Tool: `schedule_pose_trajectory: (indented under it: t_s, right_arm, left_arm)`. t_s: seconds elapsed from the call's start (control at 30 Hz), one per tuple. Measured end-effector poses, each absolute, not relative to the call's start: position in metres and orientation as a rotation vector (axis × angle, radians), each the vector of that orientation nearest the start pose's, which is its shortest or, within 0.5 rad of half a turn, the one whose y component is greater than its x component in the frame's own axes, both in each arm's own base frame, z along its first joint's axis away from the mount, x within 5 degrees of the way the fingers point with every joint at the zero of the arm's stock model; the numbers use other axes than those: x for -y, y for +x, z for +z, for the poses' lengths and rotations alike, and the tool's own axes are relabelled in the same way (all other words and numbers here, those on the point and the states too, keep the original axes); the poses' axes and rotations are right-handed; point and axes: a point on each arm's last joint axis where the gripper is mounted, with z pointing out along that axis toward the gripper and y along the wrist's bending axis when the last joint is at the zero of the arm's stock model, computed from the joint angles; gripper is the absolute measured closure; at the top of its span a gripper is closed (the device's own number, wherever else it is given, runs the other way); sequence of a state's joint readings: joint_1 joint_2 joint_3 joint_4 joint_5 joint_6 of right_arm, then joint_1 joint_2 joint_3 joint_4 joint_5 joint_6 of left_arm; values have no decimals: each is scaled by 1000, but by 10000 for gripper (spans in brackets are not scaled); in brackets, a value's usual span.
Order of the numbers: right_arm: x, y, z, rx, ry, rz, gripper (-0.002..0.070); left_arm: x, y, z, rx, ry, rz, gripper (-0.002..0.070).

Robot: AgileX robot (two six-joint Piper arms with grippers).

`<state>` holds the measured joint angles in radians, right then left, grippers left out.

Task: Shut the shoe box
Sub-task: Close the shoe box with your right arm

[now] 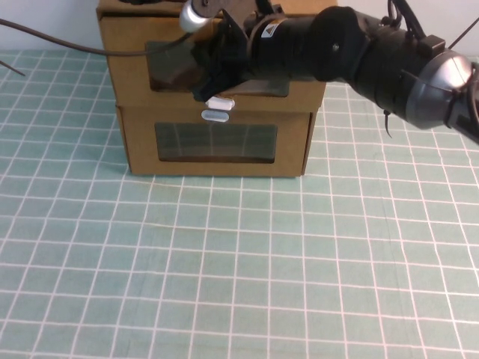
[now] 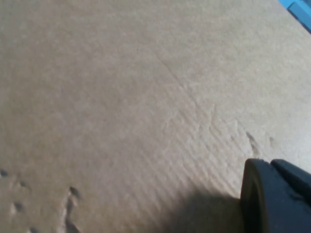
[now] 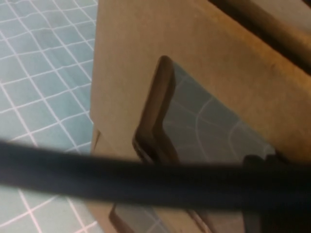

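Shoe box (image 1: 217,56) is stacked on the lower box (image 1: 217,142) at the table's far edge, with the right gripper (image 1: 213,78) pressed against its window front, presumably pushing the drawer in; left gripper (image 2: 274,194) hugs cardboard, and neither one's grip state is clear.
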<state>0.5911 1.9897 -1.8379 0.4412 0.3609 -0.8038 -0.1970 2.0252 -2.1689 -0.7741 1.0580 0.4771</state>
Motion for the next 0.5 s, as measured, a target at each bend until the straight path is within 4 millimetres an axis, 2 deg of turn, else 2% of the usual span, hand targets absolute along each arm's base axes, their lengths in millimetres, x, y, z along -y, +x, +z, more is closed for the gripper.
schedule_pose_trajectory:
  t_s: [0.3, 0.5]
  right_arm:
    - [-281, 395, 337, -1714, -1040, 299, 690]
    - [-280, 382, 341, -1673, -1238, 297, 690]
  left_arm:
    - [143, 435, 394, -2118, 599, -819, 680]
    - [143, 435, 393, -2118, 599, -814, 680]
